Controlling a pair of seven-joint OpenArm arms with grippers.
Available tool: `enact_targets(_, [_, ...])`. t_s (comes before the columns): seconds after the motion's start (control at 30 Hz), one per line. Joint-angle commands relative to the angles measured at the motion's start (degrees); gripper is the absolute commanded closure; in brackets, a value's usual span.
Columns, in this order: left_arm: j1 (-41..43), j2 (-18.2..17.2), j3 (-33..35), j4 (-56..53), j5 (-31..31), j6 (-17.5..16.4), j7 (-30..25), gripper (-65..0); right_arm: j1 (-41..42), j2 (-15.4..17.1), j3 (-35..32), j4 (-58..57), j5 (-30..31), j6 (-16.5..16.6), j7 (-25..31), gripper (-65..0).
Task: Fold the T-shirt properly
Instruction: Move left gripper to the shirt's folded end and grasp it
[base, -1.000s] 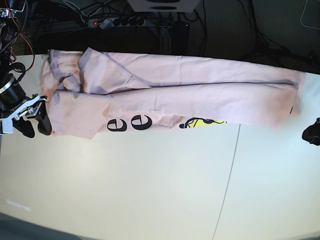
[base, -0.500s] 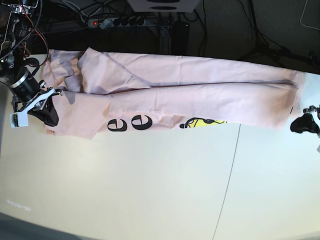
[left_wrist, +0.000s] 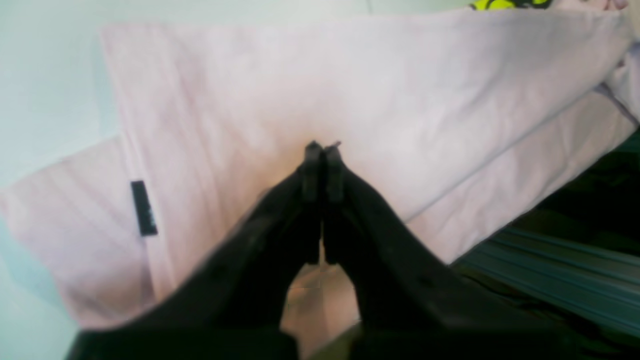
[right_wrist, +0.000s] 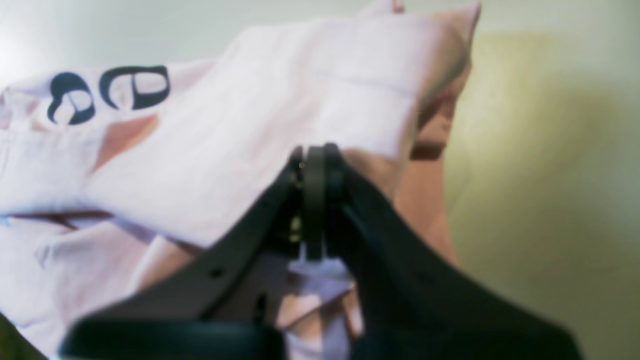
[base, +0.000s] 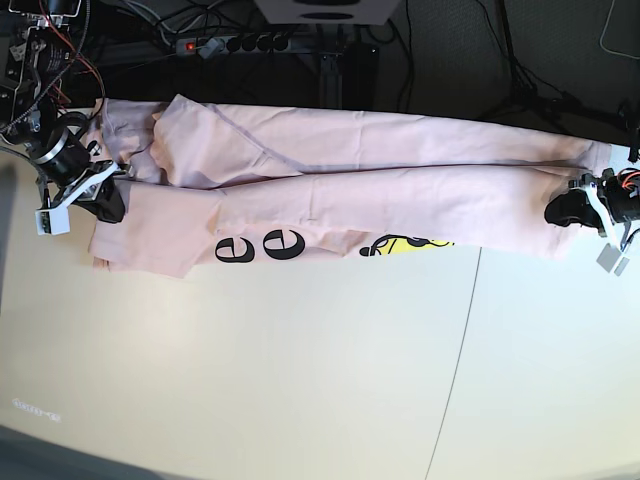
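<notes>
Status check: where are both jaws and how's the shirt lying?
Left gripper and right gripper: jaws shut on opposite ends of the T-shirt. Shirt in a long narrow band, lettering showing. Nothing in the way.

left gripper (left_wrist: 322, 150): jaws pressed together; right gripper (right_wrist: 315, 152): likewise closed

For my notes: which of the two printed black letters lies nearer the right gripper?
The outer black letter e, nearest the right gripper; its twin lies toward the yellow graphic.

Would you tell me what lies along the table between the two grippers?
In the base view, only the T-shirt, folded into a long band, spans from the right gripper to the left gripper; each is shut on one end.
</notes>
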Motion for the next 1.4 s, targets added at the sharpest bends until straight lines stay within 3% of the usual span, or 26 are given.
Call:
enact_targets(0.0, [-0.6, -1.2, -0.7, 0.4, -0.1, -1.0, -1.6, 0.0, 0.5, 1.0, 0.3, 0.0, 0.5, 4.2, 1.2, 0.0])
enact_targets(0.43, [0.0, 2.0, -0.7, -2.3, 12.0, -1.0, -10.4, 0.0, 0.6, 1.0, 0.3, -9.2, -1.4, 4.2, 4.7, 0.0])
enact_targets(0.7, [-0.3, 5.6, -0.7, -6.3, 14.9, -1.0, -11.6, 0.0, 2.0, 1.0, 0.3, -10.4, -3.6, 4.2, 4.7, 0.0])
enact_targets(1.07, [-6.2, 6.0, -0.7, -9.3, 20.7, -1.0, -14.5, 0.0, 11.5, 1.0, 0.3, -21.3, -4.0, 4.2, 4.7, 0.0])
enact_targets(1.37, [-12.1, 8.0, -0.5, -17.0, 21.8, -1.0, -15.5, 0.0, 14.9, 1.6, -2.3, -21.9, -6.6, 4.2, 5.5, 0.0])
